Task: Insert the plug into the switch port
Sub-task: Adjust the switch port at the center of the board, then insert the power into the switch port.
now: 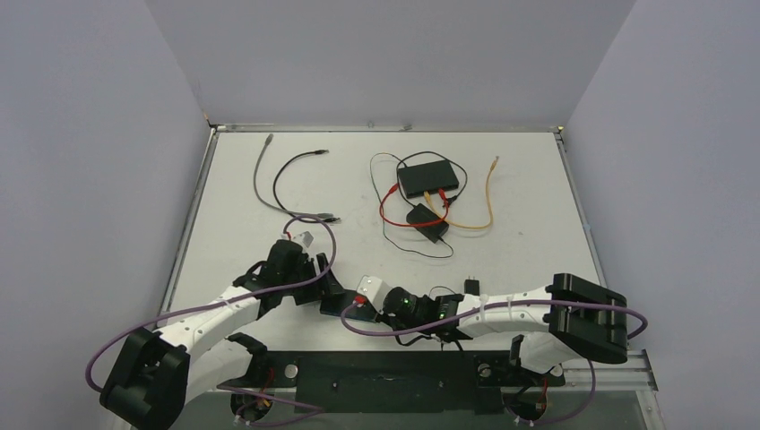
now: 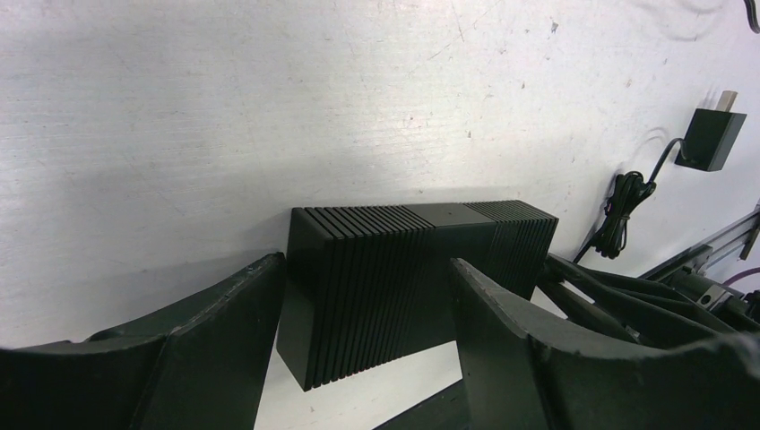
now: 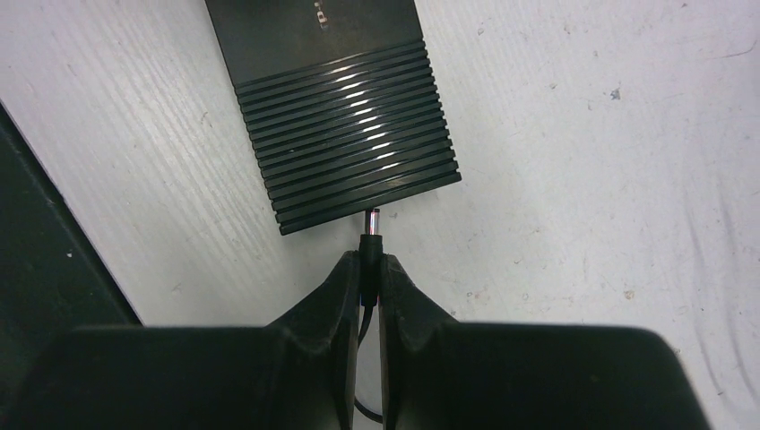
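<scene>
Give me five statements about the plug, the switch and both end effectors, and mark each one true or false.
1. The right end effector is shut on the plug. True.
2. The plug is fully seated in the switch. False: its metal tip shows outside the switch's ribbed end.
3. The left end effector is shut tight with nothing between its fingers. False: the fingers stand apart and the switch shows between them; whether they press it cannot be told.
4. A second black box, with a red cable and an orange cable at it, lies farther back on the table. True.
5. The power adapter lies on top of the switch. False: it lies on the table, apart from the switch.
</scene>
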Motion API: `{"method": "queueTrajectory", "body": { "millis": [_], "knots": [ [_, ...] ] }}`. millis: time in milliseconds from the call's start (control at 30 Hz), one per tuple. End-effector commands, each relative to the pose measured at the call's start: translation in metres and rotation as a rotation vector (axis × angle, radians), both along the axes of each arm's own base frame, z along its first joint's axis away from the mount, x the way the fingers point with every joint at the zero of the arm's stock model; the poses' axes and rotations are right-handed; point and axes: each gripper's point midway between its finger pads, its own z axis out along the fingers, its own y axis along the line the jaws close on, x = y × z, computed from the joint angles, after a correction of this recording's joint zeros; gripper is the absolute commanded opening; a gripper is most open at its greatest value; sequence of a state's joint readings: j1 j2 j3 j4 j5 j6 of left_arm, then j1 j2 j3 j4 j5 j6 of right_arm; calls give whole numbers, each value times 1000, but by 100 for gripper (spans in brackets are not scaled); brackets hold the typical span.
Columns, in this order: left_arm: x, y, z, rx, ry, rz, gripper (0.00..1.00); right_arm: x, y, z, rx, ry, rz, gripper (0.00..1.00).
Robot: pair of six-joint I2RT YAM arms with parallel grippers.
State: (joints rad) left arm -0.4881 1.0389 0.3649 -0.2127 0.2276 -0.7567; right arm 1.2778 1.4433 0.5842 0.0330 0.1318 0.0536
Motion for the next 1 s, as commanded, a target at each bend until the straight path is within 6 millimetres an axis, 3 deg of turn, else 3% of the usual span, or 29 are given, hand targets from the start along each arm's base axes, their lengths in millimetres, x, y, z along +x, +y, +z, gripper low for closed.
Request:
{"method": "queueTrajectory", "body": {
  "millis": [0,567,967],
  "knots": [
    [15,-11,18,-37,-65,-40,64,4,18,28,136,-37,-11,0],
    [15,-11,15,-30,-60,-39,64,-3,14,7,88,4,7,0],
    [15,-11,15,-31,-60,-39,64,-7,18,11,122,14,30,0]
  ]
}}
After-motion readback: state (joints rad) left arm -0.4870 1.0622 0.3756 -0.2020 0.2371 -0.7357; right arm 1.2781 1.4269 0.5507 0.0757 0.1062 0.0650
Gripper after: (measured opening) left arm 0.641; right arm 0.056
